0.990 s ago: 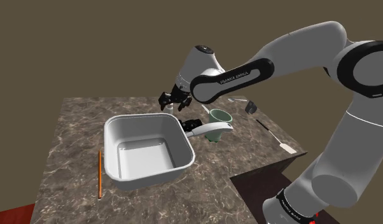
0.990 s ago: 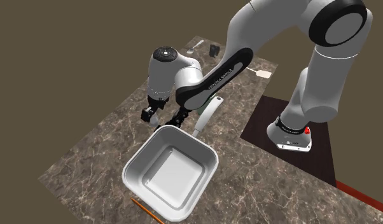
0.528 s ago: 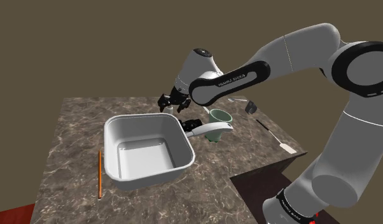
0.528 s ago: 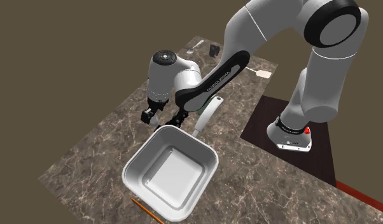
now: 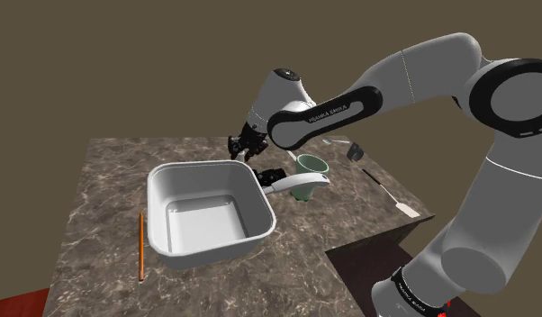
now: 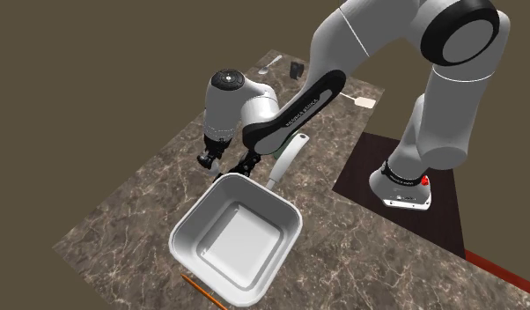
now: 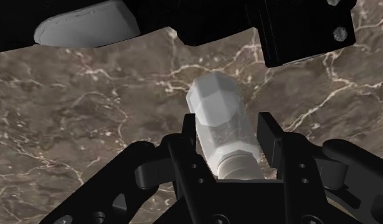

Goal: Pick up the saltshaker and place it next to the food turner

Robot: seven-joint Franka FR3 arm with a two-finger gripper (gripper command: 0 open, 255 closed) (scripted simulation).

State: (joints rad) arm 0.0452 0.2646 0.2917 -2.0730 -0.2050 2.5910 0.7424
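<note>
Across the shoulder view's middle, marble counter (image 5: 98, 207); white arm (image 5: 422, 72) reaching from lower right; white pan (image 5: 206, 212) at centre. Turner (image 5: 387, 192) at right edge. Behind pan's far rim, gripper (image 5: 245, 144) clamped on saltshaker (image 7: 217, 105).

**Arm** (image 5: 422, 67): smooth, rounded white links, tubular in section, joined by dark grey-black joints (image 5: 515, 95).
**Forearm band** (image 5: 328, 112): black, with "FRANKA EMIKA" in white capitals.
**Wrist cap** (image 6: 228, 79): a dark disc set in a white housing.
**Base collar** (image 6: 401, 174): black with white lettering, with a small red mark (image 6: 423, 181) beside it.
**Hand** (image 7: 227, 130): all black and blocky, with round screw heads (image 7: 340, 32) and two flat-faced fingers (image 7: 268, 133).
</note>
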